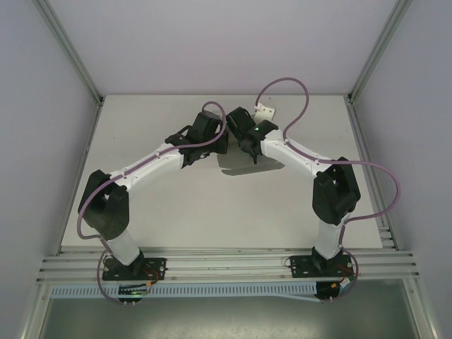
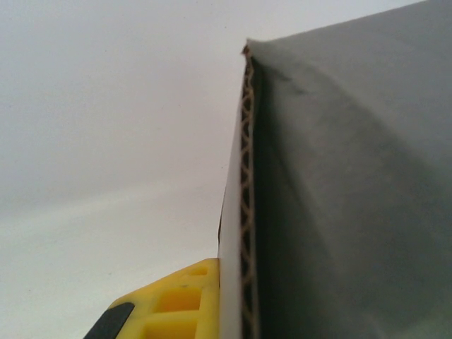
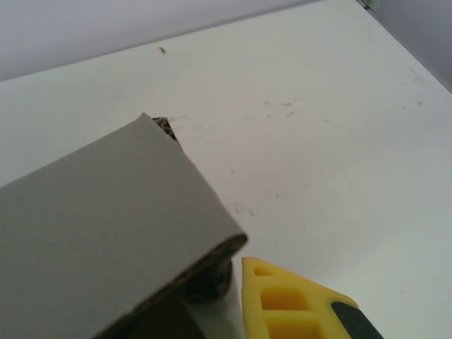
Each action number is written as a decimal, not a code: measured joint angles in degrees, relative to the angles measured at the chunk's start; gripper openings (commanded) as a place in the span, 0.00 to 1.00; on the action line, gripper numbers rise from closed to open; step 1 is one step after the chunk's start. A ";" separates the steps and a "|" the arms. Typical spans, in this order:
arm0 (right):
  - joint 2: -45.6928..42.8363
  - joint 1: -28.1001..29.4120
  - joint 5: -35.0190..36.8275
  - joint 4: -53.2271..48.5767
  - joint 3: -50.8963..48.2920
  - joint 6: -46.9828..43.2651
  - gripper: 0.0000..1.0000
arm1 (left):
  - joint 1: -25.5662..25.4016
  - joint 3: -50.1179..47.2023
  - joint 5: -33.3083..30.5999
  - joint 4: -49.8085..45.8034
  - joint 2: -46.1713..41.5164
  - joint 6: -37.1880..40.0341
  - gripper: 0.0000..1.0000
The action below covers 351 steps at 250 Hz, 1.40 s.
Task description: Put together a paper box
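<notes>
The paper box [image 1: 244, 164] is grey corrugated cardboard held up over the middle of the table under both wrists. In the left wrist view one of its walls [image 2: 244, 212] stands on edge, white on one face and grey [image 2: 353, 198] on the other. My left gripper [image 2: 240, 286] is shut on that wall, with one yellow finger [image 2: 176, 304] flat against the white face and the other hidden behind it. In the right wrist view a grey flap [image 3: 106, 233] covers the lower left. My right gripper [image 3: 222, 286] is shut on its edge, with one yellow finger [image 3: 296, 304] showing. From above, the left gripper [image 1: 217, 145] and right gripper [image 1: 248, 147] almost meet.
A small white piece [image 1: 265, 111] sits on the purple cable behind the right wrist. Purple cables loop over both arms. Aluminium frame posts and white walls close in the left, right and back sides.
</notes>
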 measured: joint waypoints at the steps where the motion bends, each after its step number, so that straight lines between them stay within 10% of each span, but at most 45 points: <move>1: -0.07 0.00 -0.04 0.33 -0.20 -0.20 0.00 | 0.00 0.00 -0.04 -0.02 0.00 -0.02 0.00; 41: -6.88 -2.12 -12.98 22.88 -15.91 -12.76 0.00 | 0.52 -0.98 -0.85 -2.21 0.00 -0.35 0.00; 88: -10.71 -9.09 -34.71 41.68 -25.77 -24.37 0.38 | 1.51 -1.33 -1.38 -3.04 -0.15 -0.42 0.00; 141: -10.67 -12.90 -48.11 45.66 -26.01 -29.66 0.64 | 3.30 -0.70 -1.29 -3.93 -0.35 -0.37 0.00; 167: -11.15 -13.57 -53.99 46.86 -26.73 -30.27 0.98 | 3.54 0.20 -1.14 -4.72 -0.33 -0.33 0.00; 209: -14.93 -13.62 -61.35 47.82 -29.66 -30.67 0.99 | 3.45 1.40 -0.17 -4.74 0.44 0.15 0.00; 262: -23.50 -13.62 -60.67 48.74 -33.29 -29.73 0.99 | 3.45 1.55 0.31 -4.70 1.57 2.71 0.00; 351: -40.24 -14.21 -37.92 41.68 -40.72 -26.64 0.99 | 4.11 4.22 9.84 -5.44 5.99 16.28 0.00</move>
